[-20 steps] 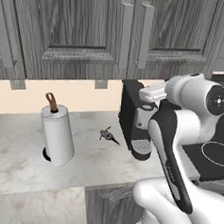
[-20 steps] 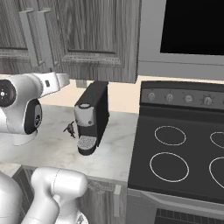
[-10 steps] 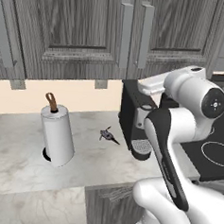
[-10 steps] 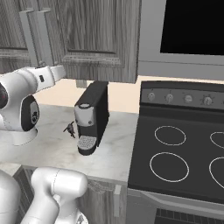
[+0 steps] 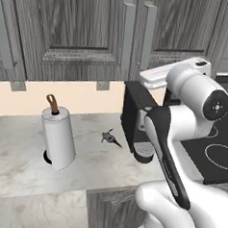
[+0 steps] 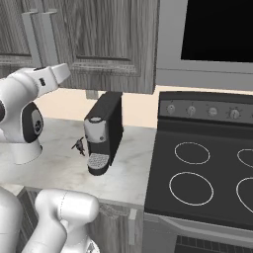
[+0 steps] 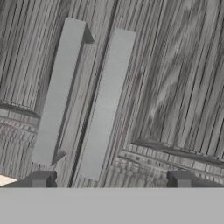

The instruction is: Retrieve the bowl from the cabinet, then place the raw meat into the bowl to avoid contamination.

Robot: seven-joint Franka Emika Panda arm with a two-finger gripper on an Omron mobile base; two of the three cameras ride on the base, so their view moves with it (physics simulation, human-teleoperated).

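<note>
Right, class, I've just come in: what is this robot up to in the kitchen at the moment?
The arm is raised toward the cabinet, whose doors are shut. In the hand view its tool faces the two bar handles, fingertips apart and holding nothing. The raw meat lies untouched on the counter between the paper-towel roll and the coffee machine. Neither step of the job is done yet.

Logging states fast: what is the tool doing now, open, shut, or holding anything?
Tool: open, holding nothing, facing the closed cabinet handles.
</note>
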